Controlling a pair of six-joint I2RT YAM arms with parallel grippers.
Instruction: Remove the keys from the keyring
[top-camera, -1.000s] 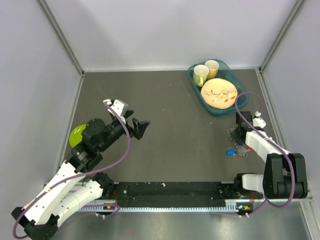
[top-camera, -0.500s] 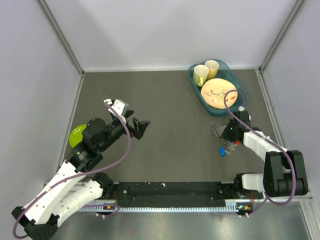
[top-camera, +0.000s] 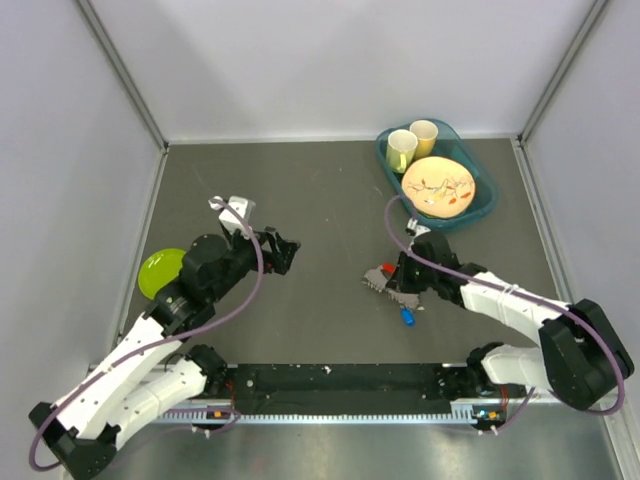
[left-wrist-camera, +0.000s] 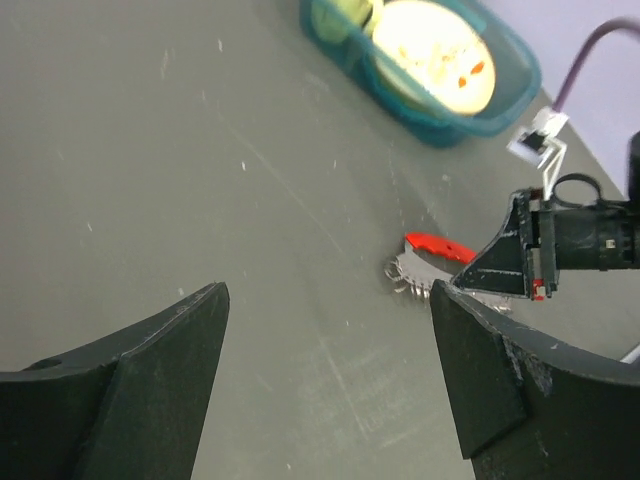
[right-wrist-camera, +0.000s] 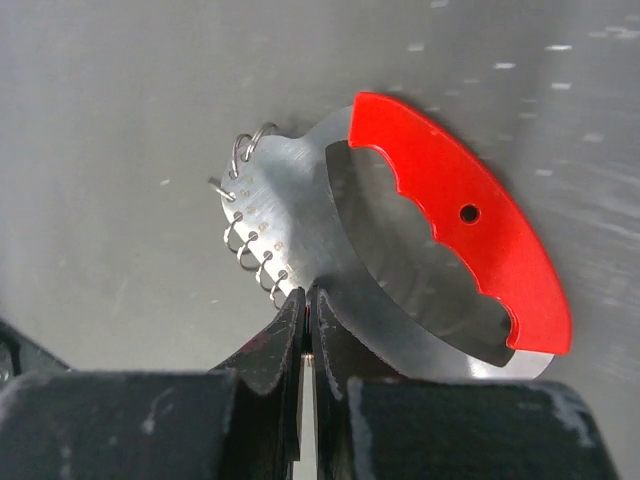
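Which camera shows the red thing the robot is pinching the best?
The right wrist view. There the red-handled metal piece fills the picture, showing its little wire loops and the right gripper pinching its silver edge. The left wrist view shows it small and partly hidden. The top view shows just a tiny red speck.

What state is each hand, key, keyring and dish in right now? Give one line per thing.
left hand: open, empty.
right hand: shut on the red-handled keyring.
red-handled keyring: pinched at its silver edge, beside the wire loops.
blue-headed key: ungripped, close to the right hand; attachment unclear.
two cups: upright in the teal tray.
green plate: flat on the table.
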